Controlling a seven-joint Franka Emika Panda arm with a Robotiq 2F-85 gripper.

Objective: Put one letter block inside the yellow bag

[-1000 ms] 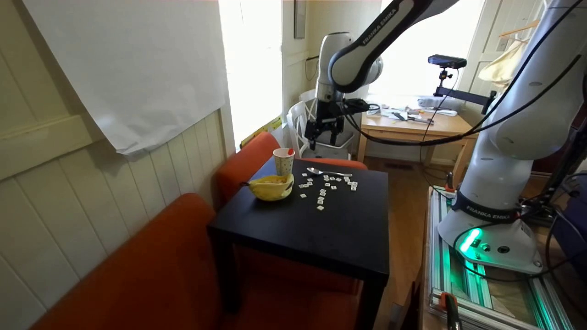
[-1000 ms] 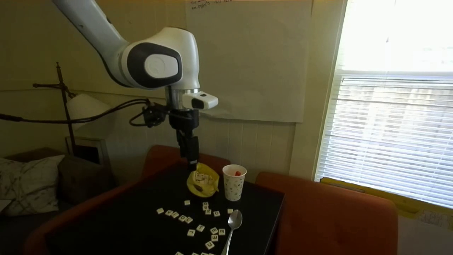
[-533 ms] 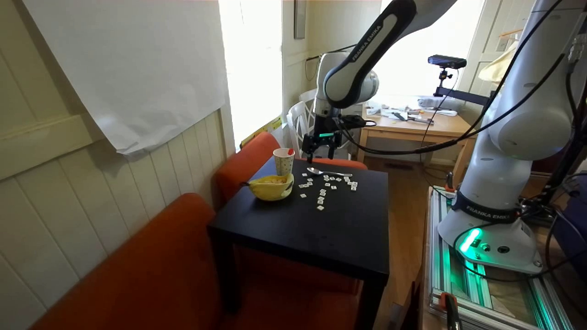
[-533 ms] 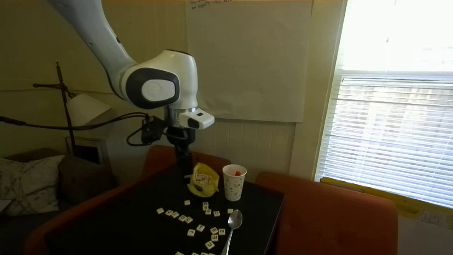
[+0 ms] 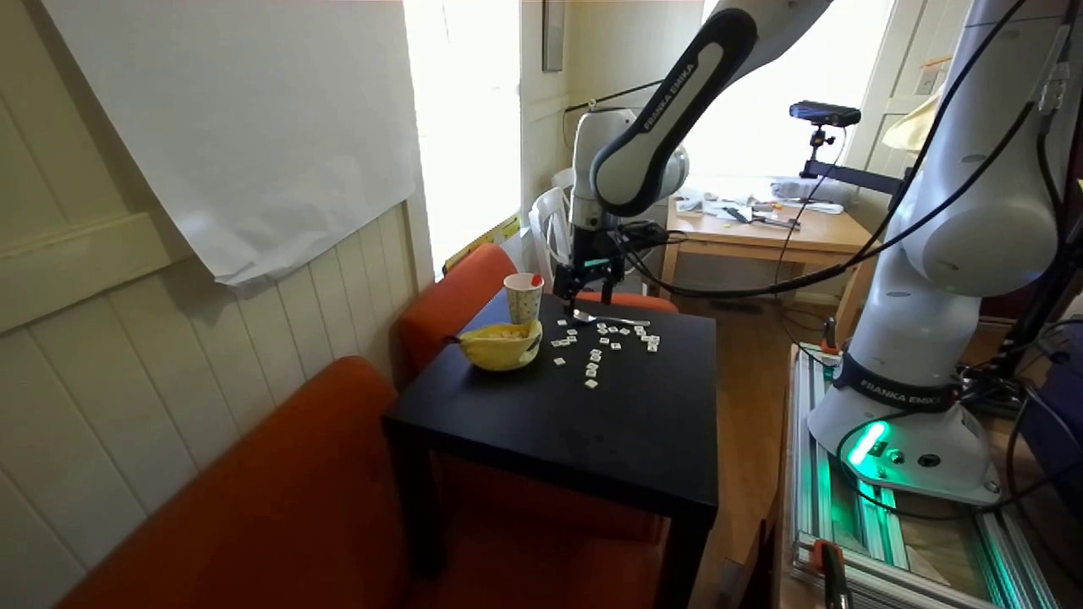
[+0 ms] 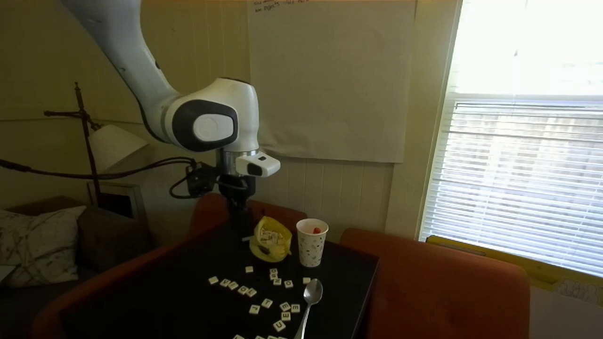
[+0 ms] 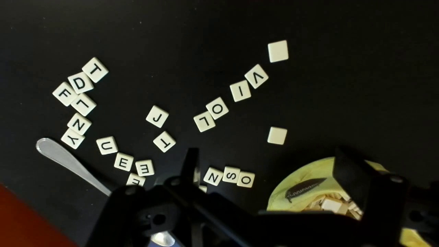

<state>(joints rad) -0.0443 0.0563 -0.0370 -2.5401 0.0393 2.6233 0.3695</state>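
Note:
The yellow bag (image 5: 499,353) stands open on the black table, also in an exterior view (image 6: 264,254) and in the wrist view (image 7: 320,168), with several white blocks inside. Loose white letter blocks lie spread on the table, such as the O block (image 7: 246,179), a blank-faced block (image 7: 277,135) and the T block (image 7: 164,141). My gripper (image 7: 267,152) is open with nothing between its fingers, above the table. One finger covers part of the bag in the wrist view; the other is beside the N block (image 7: 213,176). The gripper also shows in both exterior views (image 5: 587,299) (image 6: 241,233).
A patterned paper cup (image 5: 524,300) with something red in it stands beside the bag, also in an exterior view (image 6: 311,245). A metal spoon (image 6: 313,293) lies by the blocks. Orange seats (image 5: 330,465) border the black table (image 5: 550,431). A wall is behind.
My gripper has come down toward the table and shifted slightly left in both exterior views. The bag, cup, spoon and loose blocks have not moved.

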